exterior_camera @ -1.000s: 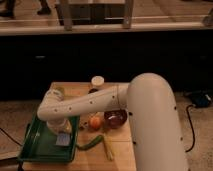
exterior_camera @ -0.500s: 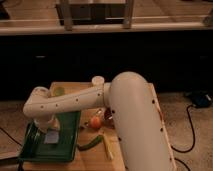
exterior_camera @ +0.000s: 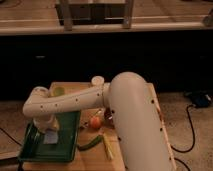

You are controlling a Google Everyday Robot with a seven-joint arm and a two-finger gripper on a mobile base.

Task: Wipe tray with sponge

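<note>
The dark green tray lies at the left of the tan wooden board. The small pale bluish-white sponge rests on the tray's floor near its middle. My gripper hangs from the white arm's wrist straight down over the tray, shut on the sponge and pressing it on the tray. The wrist hides most of the fingers. The large white arm sweeps in from the right across the board.
A pale green cup stands behind the tray and a white cup at the board's back. An orange fruit, a green pod and a pale yellow piece lie right of the tray. A black cable runs on the floor at right.
The gripper and the sponge have slid from the tray's right side toward its left, then stayed there.
</note>
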